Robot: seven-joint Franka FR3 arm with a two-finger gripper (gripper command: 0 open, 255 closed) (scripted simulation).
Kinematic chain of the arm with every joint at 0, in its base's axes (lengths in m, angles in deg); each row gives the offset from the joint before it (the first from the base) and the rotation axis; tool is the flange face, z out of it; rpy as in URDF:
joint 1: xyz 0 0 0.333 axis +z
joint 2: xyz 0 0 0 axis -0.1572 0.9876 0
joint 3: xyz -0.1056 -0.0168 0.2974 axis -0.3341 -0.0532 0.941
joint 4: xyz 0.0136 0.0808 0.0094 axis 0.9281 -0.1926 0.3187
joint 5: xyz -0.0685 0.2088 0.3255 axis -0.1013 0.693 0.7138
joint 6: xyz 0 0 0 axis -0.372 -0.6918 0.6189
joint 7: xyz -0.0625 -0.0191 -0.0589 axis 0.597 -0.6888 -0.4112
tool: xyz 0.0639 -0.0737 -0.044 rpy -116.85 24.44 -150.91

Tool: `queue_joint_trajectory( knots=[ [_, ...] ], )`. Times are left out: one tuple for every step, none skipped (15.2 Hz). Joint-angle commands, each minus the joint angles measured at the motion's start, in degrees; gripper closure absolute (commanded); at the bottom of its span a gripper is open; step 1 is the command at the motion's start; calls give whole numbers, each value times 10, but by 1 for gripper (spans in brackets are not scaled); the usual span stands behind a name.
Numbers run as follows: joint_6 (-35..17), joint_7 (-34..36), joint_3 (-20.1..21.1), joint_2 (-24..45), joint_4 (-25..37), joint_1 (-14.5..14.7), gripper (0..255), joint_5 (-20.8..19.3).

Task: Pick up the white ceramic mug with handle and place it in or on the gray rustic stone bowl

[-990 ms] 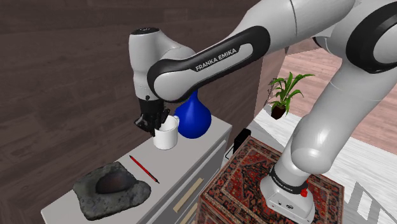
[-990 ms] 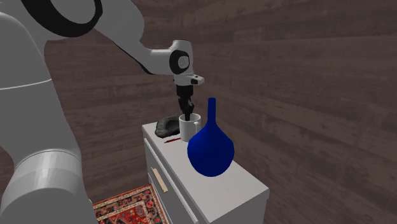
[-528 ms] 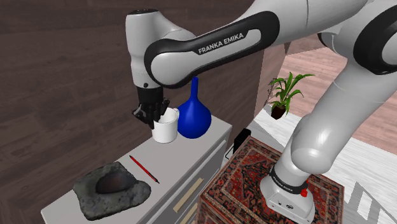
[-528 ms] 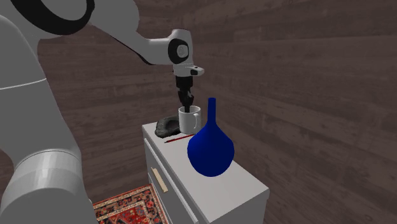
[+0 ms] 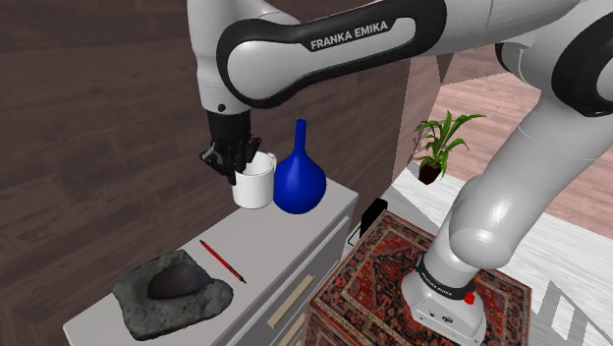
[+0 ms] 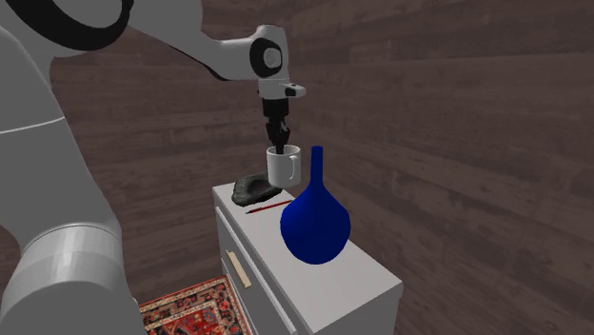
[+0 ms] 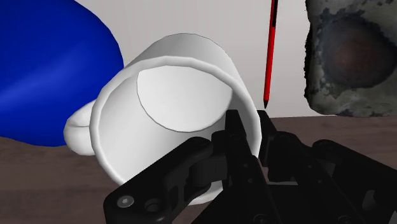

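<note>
White mug [image 5: 254,190] hangs from the claw [image 5: 239,174], apart from grey bowl [image 5: 139,301].

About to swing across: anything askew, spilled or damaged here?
Nothing stands out. The white handled mug hangs level above the grey cabinet top, its wall clasped between the black fingers. The blue bulbous vase stands upright; the red pen and rough grey stone bowl lie flat.

White mug [image 5: 253,185] aloft; rough grey bowl [image 5: 211,295] apart

you can read one mark in the shoulder view: "franka emika", in white capital letters, printed along the black band on the forearm of the white arm [image 5: 295,69].
</note>
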Motion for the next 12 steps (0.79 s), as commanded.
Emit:
queue_joint_trajectory(
  knots=[
    [15,-2,-1,-4,11,0,255,2],
    [22,-2,-1,-5,18,0,255,2],
    [30,-2,-2,-6,25,-1,255,2],
    [34,-2,-2,-6,29,-1,255,3],
    [39,14,7,8,46,5,255,-4],
    [44,31,16,22,63,10,255,-11],
    [50,48,25,37,82,16,255,-19],
    [56,65,33,53,102,23,255,-28],
    [63,82,41,69,122,30,255,-38],
    [70,99,48,87,144,39,255,-48],
    [78,116,55,105,166,48,255,-59],
    [87,133,61,124,190,58,255,-71]
  ],
)
